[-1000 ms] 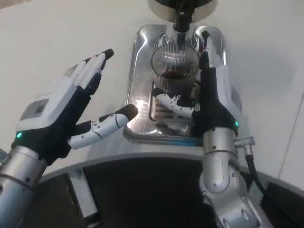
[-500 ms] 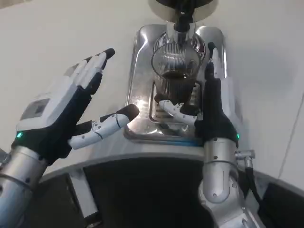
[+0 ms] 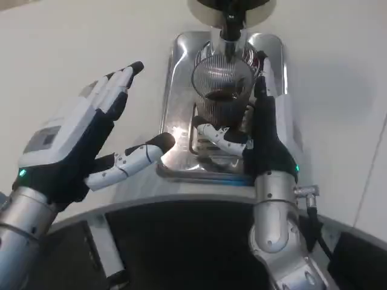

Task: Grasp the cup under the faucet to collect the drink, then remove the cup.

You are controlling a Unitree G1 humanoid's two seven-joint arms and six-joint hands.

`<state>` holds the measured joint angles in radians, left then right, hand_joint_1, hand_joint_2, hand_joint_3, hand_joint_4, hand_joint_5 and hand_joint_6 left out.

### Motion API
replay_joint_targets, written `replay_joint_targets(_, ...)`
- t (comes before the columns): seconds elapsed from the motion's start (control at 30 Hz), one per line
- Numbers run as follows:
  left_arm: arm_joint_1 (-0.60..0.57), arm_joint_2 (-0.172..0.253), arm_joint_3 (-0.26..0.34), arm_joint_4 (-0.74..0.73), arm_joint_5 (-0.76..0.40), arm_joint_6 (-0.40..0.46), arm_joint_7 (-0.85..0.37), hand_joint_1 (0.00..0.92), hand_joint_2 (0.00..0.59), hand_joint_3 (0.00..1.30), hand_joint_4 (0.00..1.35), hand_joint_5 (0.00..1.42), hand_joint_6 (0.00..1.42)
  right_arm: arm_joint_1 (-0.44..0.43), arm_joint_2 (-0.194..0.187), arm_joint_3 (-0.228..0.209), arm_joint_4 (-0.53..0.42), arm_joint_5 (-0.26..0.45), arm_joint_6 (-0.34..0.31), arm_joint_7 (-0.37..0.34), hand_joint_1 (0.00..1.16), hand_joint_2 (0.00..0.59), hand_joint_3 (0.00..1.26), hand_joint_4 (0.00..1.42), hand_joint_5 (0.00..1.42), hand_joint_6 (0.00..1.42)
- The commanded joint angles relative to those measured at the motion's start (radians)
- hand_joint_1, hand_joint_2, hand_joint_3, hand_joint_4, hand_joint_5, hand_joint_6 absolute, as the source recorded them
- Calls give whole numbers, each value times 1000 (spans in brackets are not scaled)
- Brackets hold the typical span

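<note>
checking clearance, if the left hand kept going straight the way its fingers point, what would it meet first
The left hand points up and right, toward the metal drip tray; its upper left edge looks first in line, not the cup. Depth is unclear, so it may pass above.

A ribbed glass cup (image 3: pixel 222 90) with dark drink in its lower part is seen just ahead of the right hand (image 3: pixel 266 136), standing on a shiny metal drip tray (image 3: pixel 178 90) under the dark faucet (image 3: pixel 230 21). The cup's near side is touched by the thumb, while the fingers (image 3: pixel 264 72) are stretched along the cup's right side. The left hand (image 3: pixel 81 142) is held well apart to the cup's left, above the white table (image 3: pixel 78 48), fingers spread and palm turned toward the tray, with nothing in it. A green light is seen at each wrist.
</note>
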<state>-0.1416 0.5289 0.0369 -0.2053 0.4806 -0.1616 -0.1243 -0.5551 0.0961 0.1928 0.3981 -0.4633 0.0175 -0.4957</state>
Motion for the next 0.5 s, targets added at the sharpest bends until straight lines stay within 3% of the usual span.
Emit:
replay_joint_targets(0.03, 17, 3, 8, -10, -5, 10, -5, 0, 189, 0, 0, 0, 0, -31, 32, 4, 49, 21, -19, -6, 1024, 193, 49, 48, 85, 133)
replay_joint_targets(0.13, 17, 4, 9, -11, -4, 11, -5, 0, 189, 0, 0, 0, 0, -47, 36, 9, 72, 17, -19, -16, 1048, 201, 89, 86, 119, 181)
replay_joint_targets(0.23, 19, 5, 12, -15, -3, 14, -5, 0, 189, 0, 0, 0, 0, -74, 49, 3, 108, 27, -16, -41, 1149, 228, 199, 179, 220, 337)
replay_joint_targets(0.4, 27, 6, 19, -25, -1, 22, -6, 0, 189, 0, 0, 0, 0, -110, 66, 0, 151, 27, -26, -122, 1162, 333, 580, 552, 677, 812)
replay_joint_targets(0.5, 30, 4, 21, -26, -2, 23, -7, 0, 189, 0, 0, 0, 0, -121, 75, 0, 155, 31, -47, -172, 1162, 268, 665, 642, 772, 948)
